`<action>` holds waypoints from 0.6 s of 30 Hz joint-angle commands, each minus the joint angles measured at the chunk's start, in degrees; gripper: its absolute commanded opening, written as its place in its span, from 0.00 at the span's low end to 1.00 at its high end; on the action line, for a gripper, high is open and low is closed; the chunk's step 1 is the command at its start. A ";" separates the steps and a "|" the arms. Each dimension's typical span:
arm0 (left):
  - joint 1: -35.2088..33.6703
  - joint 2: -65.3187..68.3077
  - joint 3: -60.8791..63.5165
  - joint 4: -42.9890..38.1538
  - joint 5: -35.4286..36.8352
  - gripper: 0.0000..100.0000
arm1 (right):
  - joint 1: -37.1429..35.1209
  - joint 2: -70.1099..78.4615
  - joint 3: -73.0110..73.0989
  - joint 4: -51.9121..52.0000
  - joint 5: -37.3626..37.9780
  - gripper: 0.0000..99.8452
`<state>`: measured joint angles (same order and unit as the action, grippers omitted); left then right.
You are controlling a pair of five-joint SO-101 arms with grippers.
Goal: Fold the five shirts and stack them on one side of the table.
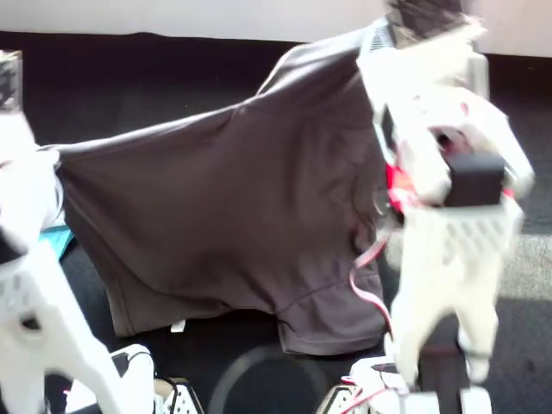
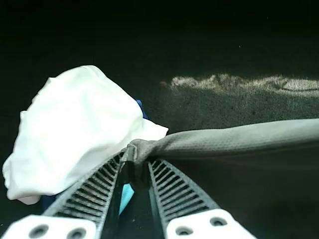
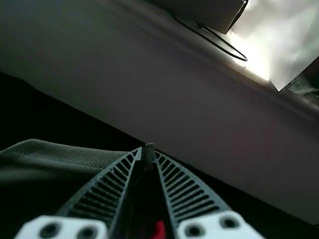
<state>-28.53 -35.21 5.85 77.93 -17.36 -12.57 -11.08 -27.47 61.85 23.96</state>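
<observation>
A grey shirt (image 1: 233,207) hangs stretched above the dark table between both arms. My left gripper (image 2: 135,155) is shut on one corner of the grey shirt (image 2: 224,142), at the left in the high view. My right gripper (image 3: 147,152) is shut on the opposite edge of the grey shirt (image 3: 45,159), up at the top right in the high view, near the white arm (image 1: 448,190). A crumpled white shirt (image 2: 75,129) lies on the table under the left gripper, with a bit of blue cloth (image 2: 139,107) beneath it.
The table is covered in dark cloth (image 1: 155,86). A pale wall (image 3: 174,89) runs behind the far edge, with a cable (image 3: 219,42) on it. A teal piece of cloth (image 1: 56,237) shows at the left. The arm bases (image 1: 129,379) stand along the near edge.
</observation>
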 commanded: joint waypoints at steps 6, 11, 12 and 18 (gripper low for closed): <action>7.16 22.99 -11.21 -9.67 -0.09 0.01 | -0.75 14.55 -2.59 -14.02 -0.18 0.01; 7.25 37.85 -26.51 -4.48 -0.09 0.01 | -0.84 23.60 -9.80 -13.85 -0.18 0.01; 7.34 40.48 -29.14 -2.99 -0.09 0.01 | -0.84 25.36 -10.42 -13.76 -0.18 0.01; 7.43 54.46 -39.34 3.34 -0.09 0.01 | -0.84 34.68 -10.68 -11.38 -0.44 0.01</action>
<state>-22.11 15.43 -28.09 78.64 -17.36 -12.92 21.71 -35.47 49.71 23.87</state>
